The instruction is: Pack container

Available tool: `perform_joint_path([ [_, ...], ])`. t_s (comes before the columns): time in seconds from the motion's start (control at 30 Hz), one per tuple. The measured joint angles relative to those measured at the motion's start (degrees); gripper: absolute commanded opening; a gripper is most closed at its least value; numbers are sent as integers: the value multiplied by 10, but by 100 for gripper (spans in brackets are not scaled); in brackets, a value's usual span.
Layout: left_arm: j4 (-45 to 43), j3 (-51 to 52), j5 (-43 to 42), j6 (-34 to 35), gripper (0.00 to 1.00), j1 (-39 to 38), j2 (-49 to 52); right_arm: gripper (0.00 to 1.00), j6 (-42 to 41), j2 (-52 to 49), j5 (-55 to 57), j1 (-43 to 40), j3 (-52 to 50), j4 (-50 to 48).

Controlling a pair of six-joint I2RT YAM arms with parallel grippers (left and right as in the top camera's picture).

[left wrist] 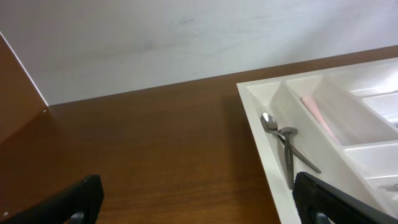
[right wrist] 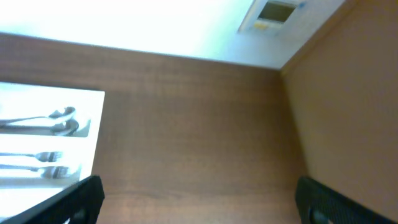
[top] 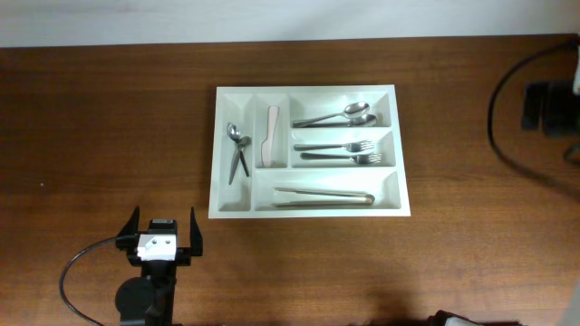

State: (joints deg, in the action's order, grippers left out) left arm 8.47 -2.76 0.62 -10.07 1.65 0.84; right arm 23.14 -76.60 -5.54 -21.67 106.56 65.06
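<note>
The container [top: 214, 154] is a white compartment tray in the middle of the wooden table. It holds two small spoons [top: 237, 149], a pale knife [top: 271, 136], larger spoons [top: 340, 116], forks [top: 340, 151] and tongs [top: 323, 196]. My left gripper [top: 163, 217] stands open over bare table, near and to the left of the tray. In the left wrist view the left gripper [left wrist: 199, 208] holds nothing, with the container [left wrist: 261, 118] and small spoons [left wrist: 280, 134] to its right. The right gripper [right wrist: 199, 199] is open over bare wood, right of the container [right wrist: 94, 130].
My right gripper, with a looping cable [top: 544, 109], is held above the table's far right. The left arm's cable [top: 77, 272] curls at the near left. A wooden side panel [right wrist: 348, 112] rises to the right of my right gripper.
</note>
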Motion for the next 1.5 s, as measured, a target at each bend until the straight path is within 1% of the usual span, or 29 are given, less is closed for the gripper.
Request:
perform_joint_path([
  [0.13, 0, 0, 0, 0, 99, 0, 0, 99, 0, 125, -13, 7, -113, -104],
  [0.23, -1, 0, 0, 0, 99, 0, 0, 99, 0, 239, -37, 31, -224, -224],
  [0.3, -1, 0, 0, 0, 99, 0, 0, 98, 0, 327, -61, 54, -311, -305],
  [0.33, -1, 0, 0, 0, 99, 0, 0, 98, 1, 350, -68, 58, -332, -320],
  [0.4, -2, 1, 0, 0, 99, 0, 0, 99, 1, 432, -99, 76, -414, -393],
  [0.47, -1, 1, 0, 0, 99, 0, 0, 99, 0, 499, -133, 89, -483, -441],
  [0.63, -2, 1, 0, 0, 99, 0, 0, 99, 1, 615, -223, 111, -627, -550],
  [0.77, -1, 1, 0, 0, 99, 0, 0, 99, 2, 688, -274, 133, -719, -610],
  [0.9, -2, 1, -2, 0, 99, 0, 0, 99, 3, 752, -296, 161, -787, -624],
  [1.1, -2, 1, -2, 0, 99, 0, 0, 99, 7, 759, -294, 185, -837, -633],
  [1.23, -1, 1, -2, 0, 99, 0, 0, 99, 7, 759, -240, 196, -882, -646],
  [1.33, -2, 1, -2, 0, 99, 0, 0, 98, 8, 759, -183, 202, -921, -674],
  [1.5, -2, 1, -2, 0, 99, 0, 0, 99, 9, 759, -128, 203, -966, -689],
])
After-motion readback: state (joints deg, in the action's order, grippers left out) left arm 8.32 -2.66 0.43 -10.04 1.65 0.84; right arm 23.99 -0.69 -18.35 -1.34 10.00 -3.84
